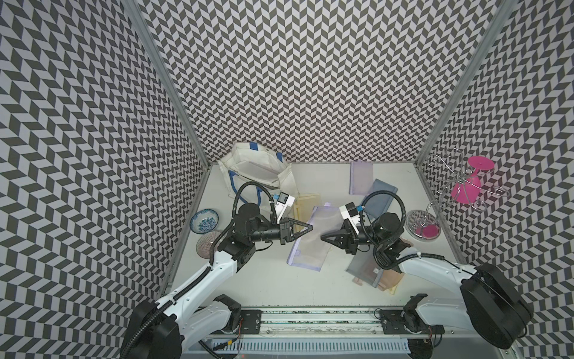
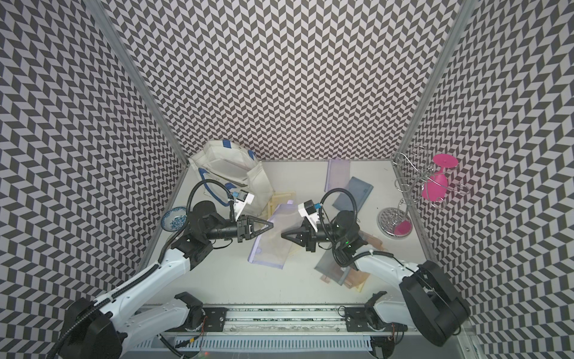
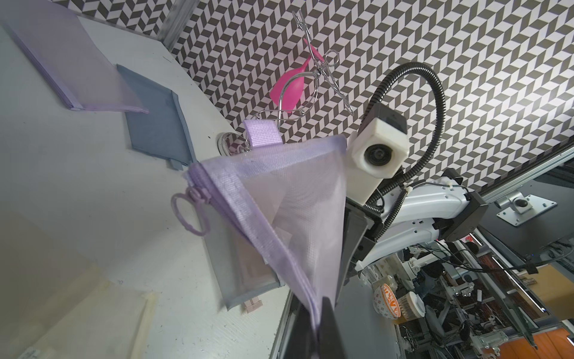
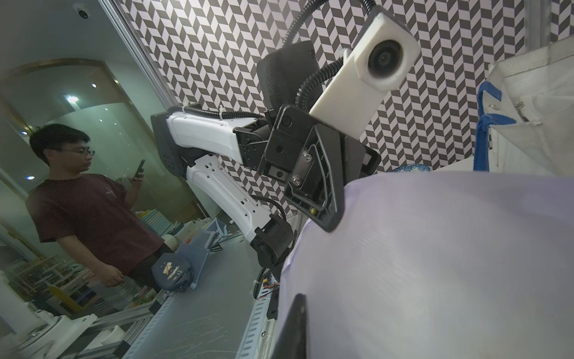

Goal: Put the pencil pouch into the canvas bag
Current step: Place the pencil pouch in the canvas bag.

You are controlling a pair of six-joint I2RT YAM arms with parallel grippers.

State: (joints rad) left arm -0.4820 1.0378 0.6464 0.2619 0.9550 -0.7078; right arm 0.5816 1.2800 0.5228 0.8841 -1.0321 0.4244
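Pencil pouch [image 1: 310,248] has one edge clamped between left fingers [image 1: 306,228]; spread of right fingers [image 1: 329,238] unclear.

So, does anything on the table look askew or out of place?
The canvas bag sags askew in the far left corner. The purple mesh pouch, pinched at one edge by the left gripper, hangs folded instead of flat.

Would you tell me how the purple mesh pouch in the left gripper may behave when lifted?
Probably floppy: the purple mesh pouch folds over where the left gripper pinches it. Likely light, since the thin mesh shows through. Its zipper ring could snag.
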